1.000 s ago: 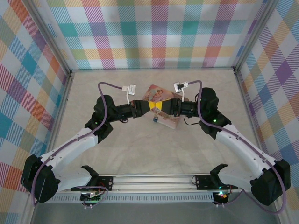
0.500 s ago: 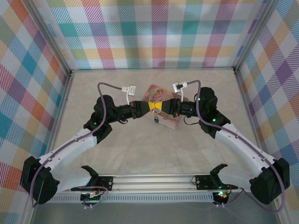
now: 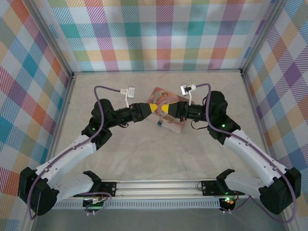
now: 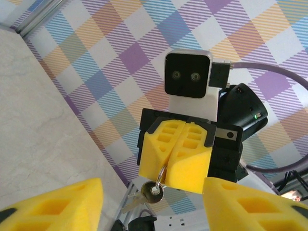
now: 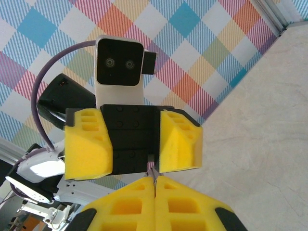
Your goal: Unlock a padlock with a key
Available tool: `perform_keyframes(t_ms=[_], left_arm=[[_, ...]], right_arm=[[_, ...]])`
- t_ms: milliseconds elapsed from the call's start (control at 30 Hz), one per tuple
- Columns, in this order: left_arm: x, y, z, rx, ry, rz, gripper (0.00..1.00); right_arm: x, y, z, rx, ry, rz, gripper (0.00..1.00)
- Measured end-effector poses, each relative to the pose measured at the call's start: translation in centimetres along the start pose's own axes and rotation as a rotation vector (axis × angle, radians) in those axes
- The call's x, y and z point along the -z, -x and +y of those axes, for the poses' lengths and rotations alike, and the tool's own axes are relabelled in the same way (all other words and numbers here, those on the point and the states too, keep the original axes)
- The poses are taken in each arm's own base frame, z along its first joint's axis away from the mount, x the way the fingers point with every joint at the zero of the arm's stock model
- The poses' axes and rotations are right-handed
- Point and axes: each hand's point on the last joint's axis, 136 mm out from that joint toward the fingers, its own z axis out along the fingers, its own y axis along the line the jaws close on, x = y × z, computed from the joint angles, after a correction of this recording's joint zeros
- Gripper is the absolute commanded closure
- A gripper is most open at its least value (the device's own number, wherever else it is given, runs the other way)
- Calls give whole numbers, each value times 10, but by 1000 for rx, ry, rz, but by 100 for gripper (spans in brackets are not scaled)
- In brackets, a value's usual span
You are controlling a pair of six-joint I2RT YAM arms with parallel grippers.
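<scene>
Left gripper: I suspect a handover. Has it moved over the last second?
Yes. The left gripper has drawn back slightly leftward, measured against the pink tin.

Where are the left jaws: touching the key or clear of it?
Apart. In the left wrist view the key hangs under the shut right gripper, with background showing between it and both jaws of the open left gripper.
</scene>
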Motion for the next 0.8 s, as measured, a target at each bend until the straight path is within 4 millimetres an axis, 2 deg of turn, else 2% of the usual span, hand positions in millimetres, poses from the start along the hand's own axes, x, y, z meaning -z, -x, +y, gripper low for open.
perform_keyframes(t_ms=[67, 100, 333, 500, 667, 800], left_arm=[[0, 0, -4, -2, -29, -1, 17], [0, 0, -5, 1, -39, 0, 15], [-8, -2, -13, 9, -135, 31, 16], [-12, -7, -17, 19, -172, 60, 22], [-12, -9, -21, 15, -188, 68, 40], [-12, -9, -20, 10, -182, 69, 49]], right_arm=[[0, 2, 2, 2, 8, -7, 100], [0, 3, 4, 2, 13, -11, 100], [-2, 11, 15, -4, 71, -29, 100], [-8, 12, 11, -29, 94, -20, 100], [-10, 12, 9, -41, 95, -18, 100], [-7, 13, 14, -32, 99, -23, 100]])
